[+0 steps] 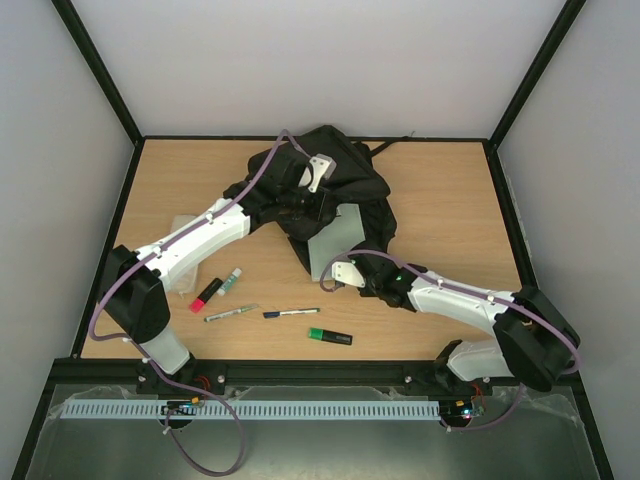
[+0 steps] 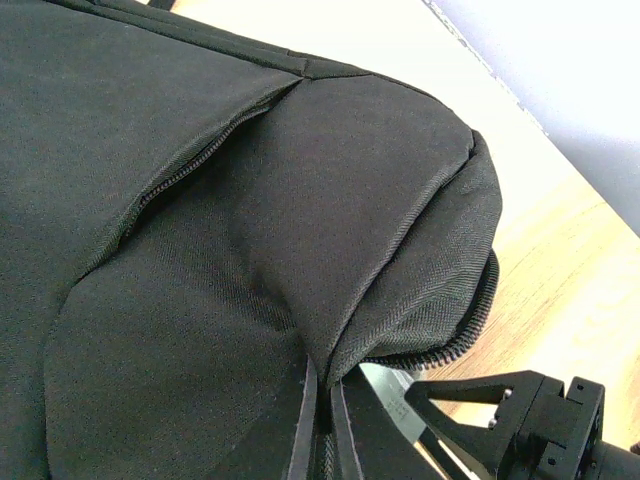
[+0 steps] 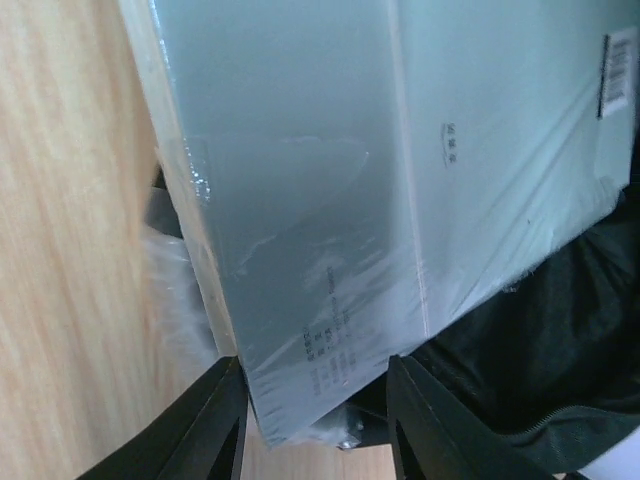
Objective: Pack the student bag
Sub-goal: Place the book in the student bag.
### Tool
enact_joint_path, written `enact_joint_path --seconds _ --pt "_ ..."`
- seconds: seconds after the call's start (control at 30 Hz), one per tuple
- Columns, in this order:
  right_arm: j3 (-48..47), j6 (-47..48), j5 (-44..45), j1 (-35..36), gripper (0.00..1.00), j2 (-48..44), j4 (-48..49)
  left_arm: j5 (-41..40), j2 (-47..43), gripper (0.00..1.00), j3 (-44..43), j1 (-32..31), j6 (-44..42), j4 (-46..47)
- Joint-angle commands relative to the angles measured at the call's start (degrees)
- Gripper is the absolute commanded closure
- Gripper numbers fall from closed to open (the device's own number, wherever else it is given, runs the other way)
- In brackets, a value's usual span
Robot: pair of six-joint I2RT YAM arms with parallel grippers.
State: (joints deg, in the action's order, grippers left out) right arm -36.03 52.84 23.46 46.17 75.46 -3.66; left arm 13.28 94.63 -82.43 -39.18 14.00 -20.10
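**flap pinched up, pack at the mouth**

the student bag (image 1: 365, 190) lies mid-table toward the far side, its opening facing the arms. the left gripper (image 2: 322, 440) is clamped shut on a fold of the bag's black fabric, lifting the flap. the right gripper (image 3: 315, 365) straddles the near corner of the wrapped pale pack (image 3: 330, 180), whose far end is at the bag's mouth. i cannot tell whether those fingers truly pinch it.

to do this well, i'd say hold the flap high and push the pack in flat and straight along its length, so the film doesn't snag the zip (image 2: 470, 330). the risk is slack cloth sagging across the opening.

waiting on the table (image 1: 450, 200), between the arms and apart from the bag, are the red marker (image 1: 204, 294), green-capped pen (image 1: 231, 280), silver pen (image 1: 231, 313), blue pen (image 1: 291, 313) and green highlighter (image 1: 330, 336).
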Motion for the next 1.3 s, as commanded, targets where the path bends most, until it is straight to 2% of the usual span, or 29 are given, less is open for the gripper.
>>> enact_joint_path --seconds 0.0,0.43,0.53,0.7,0.8,0.9,1.27 --pt "-1.28 2.25 3.23 -1.46 0.62 0.43 6.81 2.85 -2.17 0.98 -2.21 0.33 0.59 4.80" --pt "-5.50 -1.05 5.08 -5.13 0.64 11.18 19.22 3.74 -2.12 0.98 -2.24 0.33 0.80 4.89" --pt "-6.97 -2.45 2.32 -5.07 0.63 10.92 15.19 3.68 -2.08 0.98 -2.27 0.33 0.76 4.89" --pt "-10.83 -5.26 -10.06 -4.48 0.59 7.17 -1.80 3.77 -2.24 0.98 -2.52 0.33 0.76 4.58" --pt "-10.95 -4.69 -11.89 -2.29 0.60 5.47 -5.53 3.90 -2.51 0.98 -2.60 0.41 0.76 4.54" --pt "-10.82 -3.54 -11.40 -1.08 0.61 5.59 -5.00 4.03 -2.54 0.98 -2.57 0.48 0.77 4.56" --pt "-13.02 -2.39 -6.62 -0.65 0.66 15.17 3.99 4.19 -2.48 0.98 -2.62 0.51 0.58 4.31"
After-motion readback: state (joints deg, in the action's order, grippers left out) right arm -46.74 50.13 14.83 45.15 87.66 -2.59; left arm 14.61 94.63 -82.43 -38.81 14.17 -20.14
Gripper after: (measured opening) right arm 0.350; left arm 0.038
